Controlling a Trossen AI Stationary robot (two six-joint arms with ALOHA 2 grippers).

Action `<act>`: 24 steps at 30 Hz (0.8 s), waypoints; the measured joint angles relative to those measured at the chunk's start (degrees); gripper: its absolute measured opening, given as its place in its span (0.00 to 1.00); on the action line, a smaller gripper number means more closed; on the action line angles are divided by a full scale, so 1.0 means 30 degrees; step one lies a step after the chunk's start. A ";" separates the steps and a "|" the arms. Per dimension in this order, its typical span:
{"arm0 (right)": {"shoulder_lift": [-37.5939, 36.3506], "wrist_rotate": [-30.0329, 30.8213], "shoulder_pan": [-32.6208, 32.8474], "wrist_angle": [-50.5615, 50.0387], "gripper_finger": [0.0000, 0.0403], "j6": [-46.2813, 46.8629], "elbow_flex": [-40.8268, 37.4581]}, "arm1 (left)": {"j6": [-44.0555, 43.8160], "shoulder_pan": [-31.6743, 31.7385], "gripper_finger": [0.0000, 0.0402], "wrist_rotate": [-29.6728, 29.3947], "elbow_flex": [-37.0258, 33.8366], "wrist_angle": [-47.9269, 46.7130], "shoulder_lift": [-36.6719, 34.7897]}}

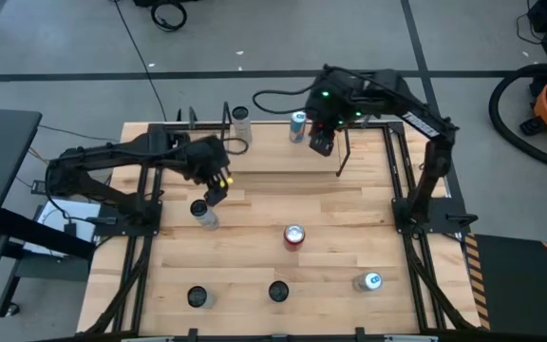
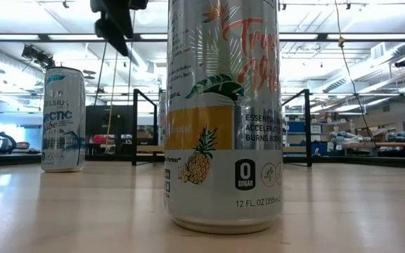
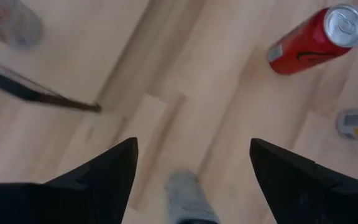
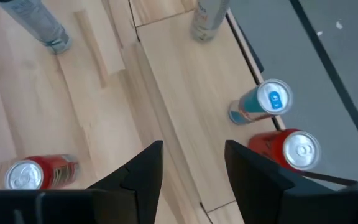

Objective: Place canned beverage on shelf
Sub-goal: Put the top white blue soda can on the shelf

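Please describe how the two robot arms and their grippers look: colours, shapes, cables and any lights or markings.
Both arms are dark, jointed and slim. The left gripper has tapering black fingers and small yellow marks beside them. The right gripper has similar dark wedge fingers; green lights glow on its arm, and a black cable loops off behind it.

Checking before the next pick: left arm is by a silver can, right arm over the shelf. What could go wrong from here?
1. Left gripper, fingers open, hangs close beside the silver can; a finger might clip and tip it on approach.
2. Right gripper hovers over the shelf next to the blue can; a placement there could collide with the arm or knock that can.
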 joint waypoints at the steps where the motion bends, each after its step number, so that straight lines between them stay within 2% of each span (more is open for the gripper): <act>1: -0.0227 0.0063 0.0055 -0.0045 0.45 0.0000 0.0000 | -0.0620 -0.0254 0.78 -0.0008 0.0000 -0.0250 0.0000; 9: -0.1626 0.0111 0.0389 -0.0229 0.45 -0.0046 -0.0007 | -0.4239 -0.2237 0.78 -0.0025 0.0000 -0.2250 0.0000; 16: -0.1877 0.0104 0.0386 -0.0229 0.45 -0.0058 -0.0007 | -0.5814 -0.3604 0.78 -0.0874 0.0000 -0.3585 0.0000; 24: -0.1855 0.0046 0.0483 -0.0236 0.45 -0.0175 -0.0642 | -0.7503 -0.4255 0.78 -0.1854 0.0000 -0.6032 -0.0007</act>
